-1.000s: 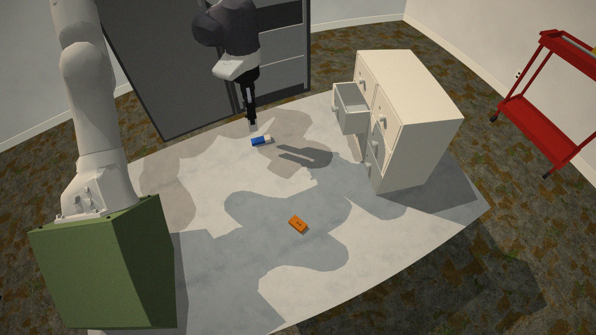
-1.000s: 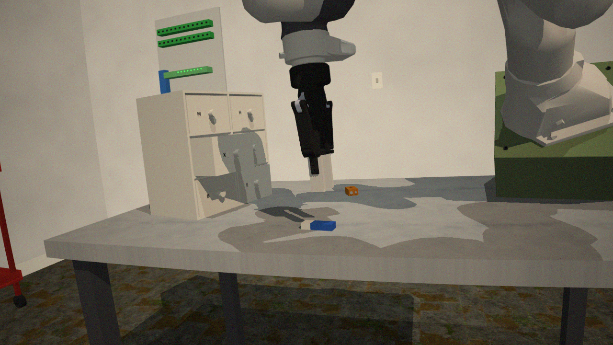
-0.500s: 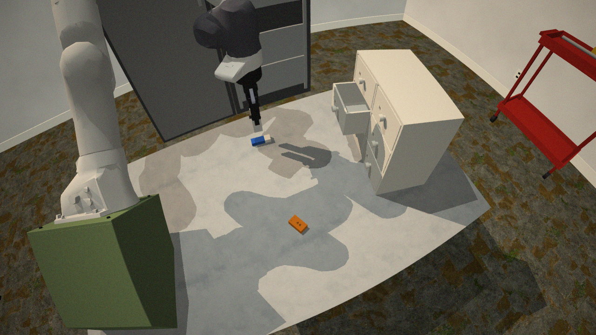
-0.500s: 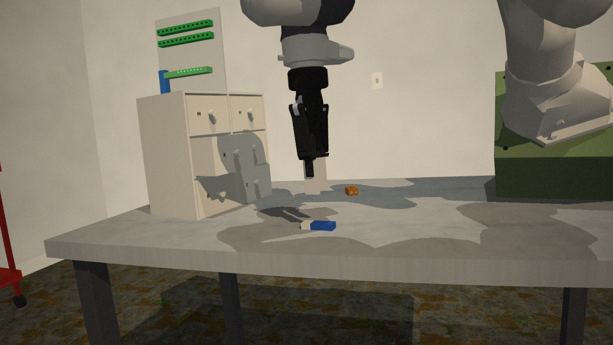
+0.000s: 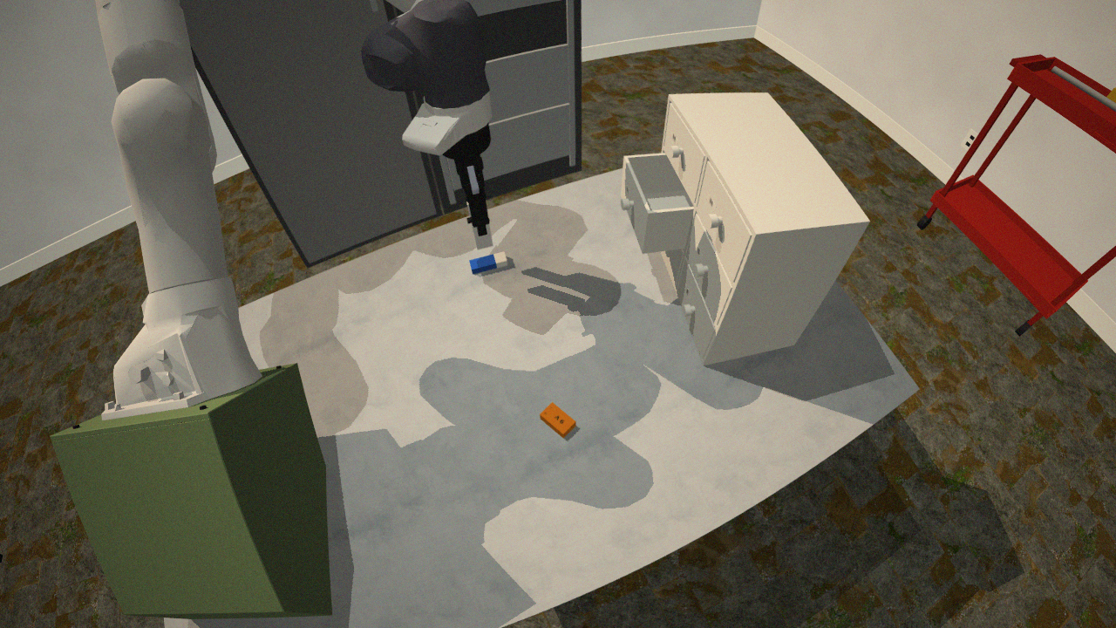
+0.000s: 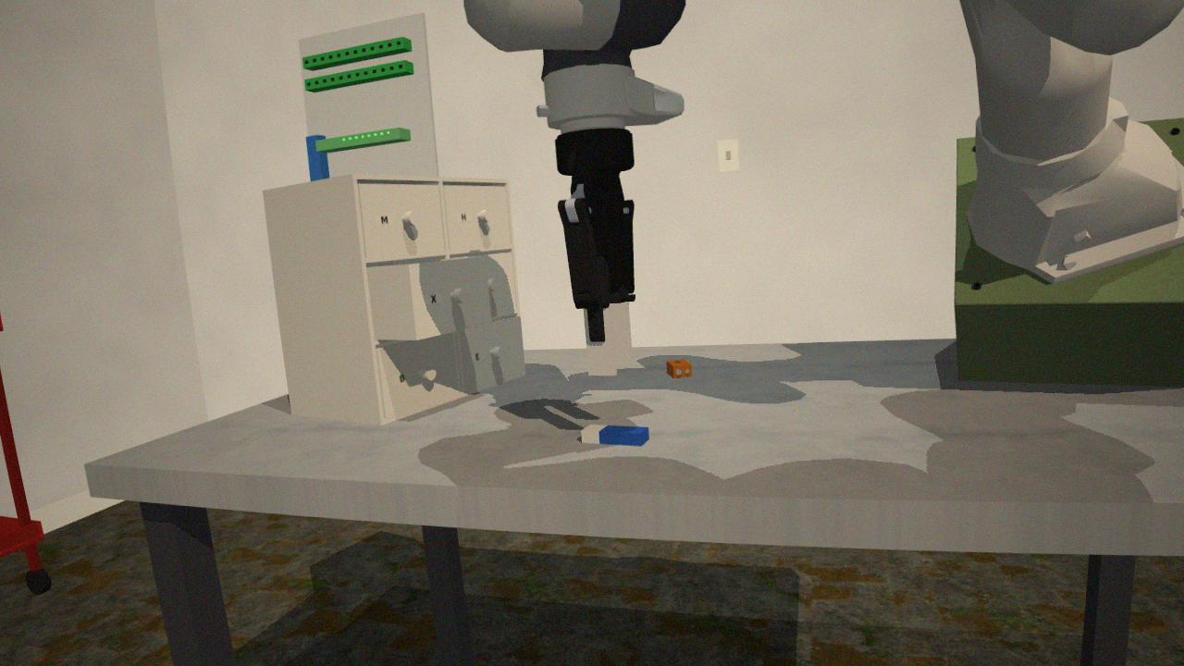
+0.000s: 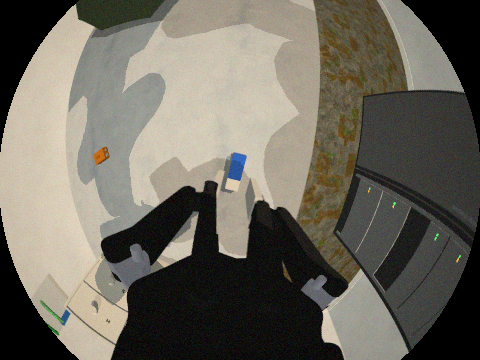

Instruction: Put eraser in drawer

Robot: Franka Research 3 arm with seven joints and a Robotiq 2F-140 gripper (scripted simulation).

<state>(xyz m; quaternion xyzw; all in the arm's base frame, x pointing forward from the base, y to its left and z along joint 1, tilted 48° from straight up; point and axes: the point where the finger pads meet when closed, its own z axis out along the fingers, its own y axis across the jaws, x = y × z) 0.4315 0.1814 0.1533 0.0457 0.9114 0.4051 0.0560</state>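
The eraser [image 5: 489,262], blue with a white end, lies flat on the table, left of the small cream chest [image 5: 749,218]. It also shows in the exterior view [image 6: 614,435] and in the wrist view [image 7: 235,171]. My gripper [image 5: 481,228] points straight down a short way above the eraser, with nothing between its fingers, which stand open. The drawer marked X [image 5: 657,201] is pulled part way out of the chest and looks empty. The other drawers are pushed in.
A small orange block [image 5: 558,419] lies on the table nearer the front. My arm's green base [image 5: 194,500] stands at the table's left corner. A dark cabinet [image 5: 374,101] stands behind the table and a red cart [image 5: 1022,194] at the far right.
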